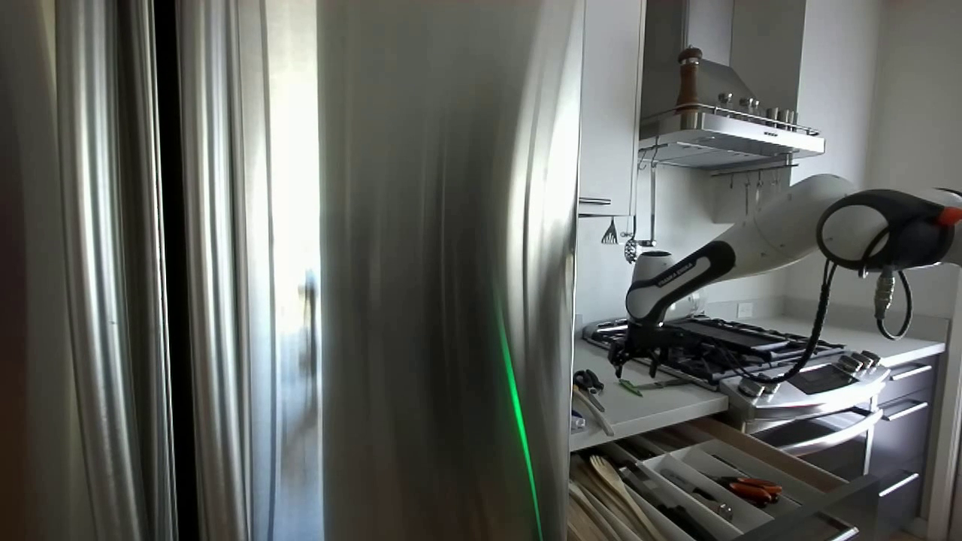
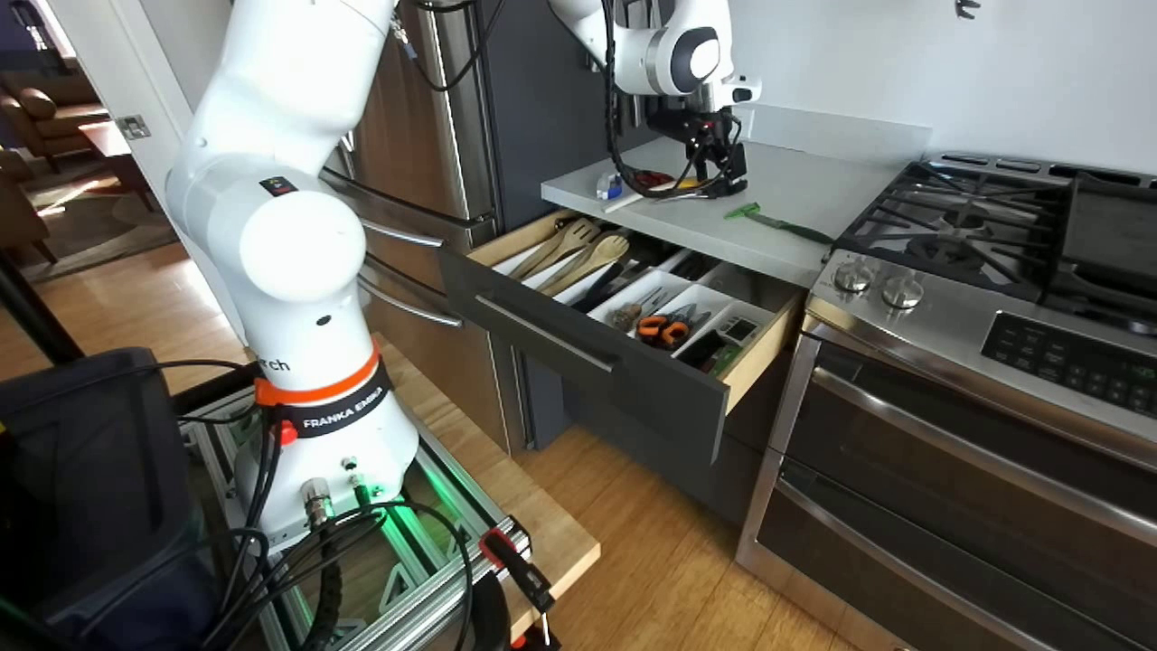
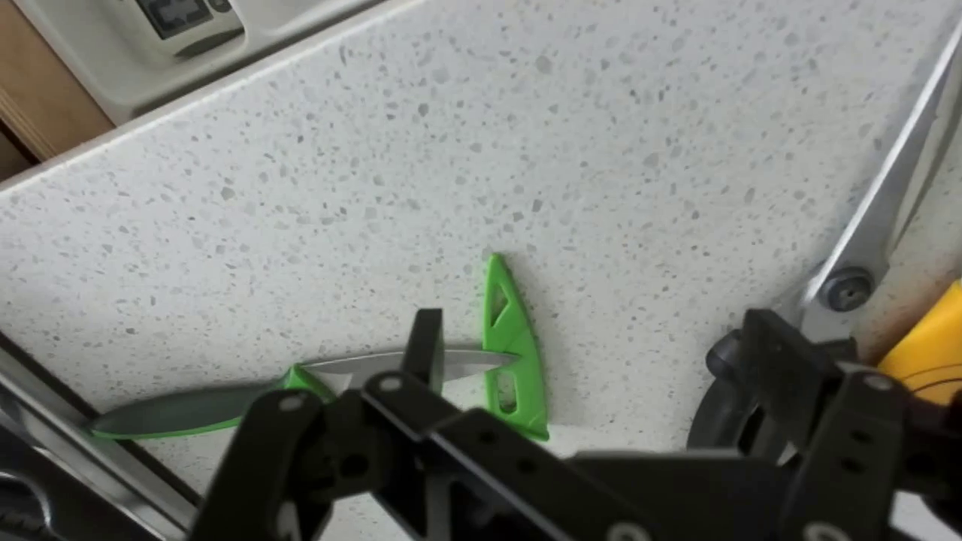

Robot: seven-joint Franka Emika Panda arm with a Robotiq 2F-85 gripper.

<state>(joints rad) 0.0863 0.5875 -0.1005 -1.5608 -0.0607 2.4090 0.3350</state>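
Note:
My gripper (image 3: pixel 601 338) stands open above the speckled pale counter (image 3: pixel 421 173), with nothing held between its fingers. In the wrist view a green slotted sheath (image 3: pixel 526 364) lies in the gap, nearer the left finger (image 3: pixel 427 338). A knife (image 3: pixel 180 413) with a dark and green handle lies crosswise, its blade tip resting over the sheath. The left finger hides part of that blade. Behind the right finger are black-handled scissors (image 3: pixel 857 255), partly covered. In both exterior views the gripper (image 1: pixel 635 367) hangs over the counter, close to the green sheath (image 2: pixel 745 210).
An open drawer (image 2: pixel 542 330) below the counter holds wooden utensils (image 2: pixel 587 262) and orange-handled tools (image 2: pixel 664 330) in a divided tray. The gas stove (image 2: pixel 958 244) adjoins the counter. Something yellow (image 3: pixel 928 346) lies by the scissors. A steel fridge (image 1: pixel 443 225) blocks much of an exterior view.

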